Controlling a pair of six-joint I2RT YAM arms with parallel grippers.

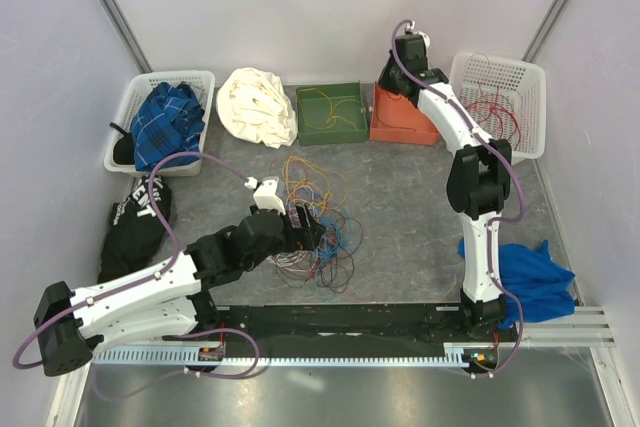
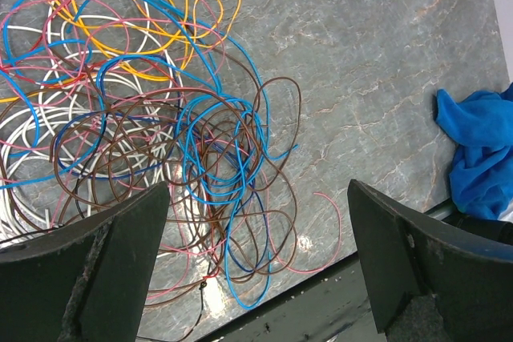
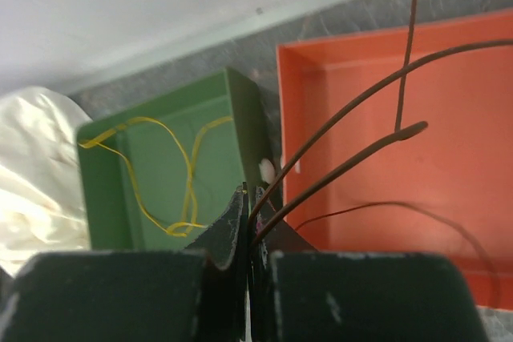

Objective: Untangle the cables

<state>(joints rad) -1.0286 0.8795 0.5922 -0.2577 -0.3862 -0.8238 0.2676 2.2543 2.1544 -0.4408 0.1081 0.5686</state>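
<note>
Right gripper (image 3: 247, 198) is held clenched on a brown cable (image 3: 405, 132) at the end of an outstretched arm, with the orange tray (image 3: 457, 166) just below it. Left gripper (image 2: 256, 198) is spread wide on a low, bent arm, the tangled cables (image 2: 160, 118) lying beneath and ahead.

Lab enclosure: white walls (image 1: 300, 7), aluminium frame (image 1: 107, 2)

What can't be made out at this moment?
- Right wrist view: the brown cable pinched in the right gripper leaves by the top and right edges; ends unseen.
- Top view: that cable is too thin to find.
- Left wrist view: the cable tangle runs past the top and left edges; the open left gripper covers its near part.
</note>
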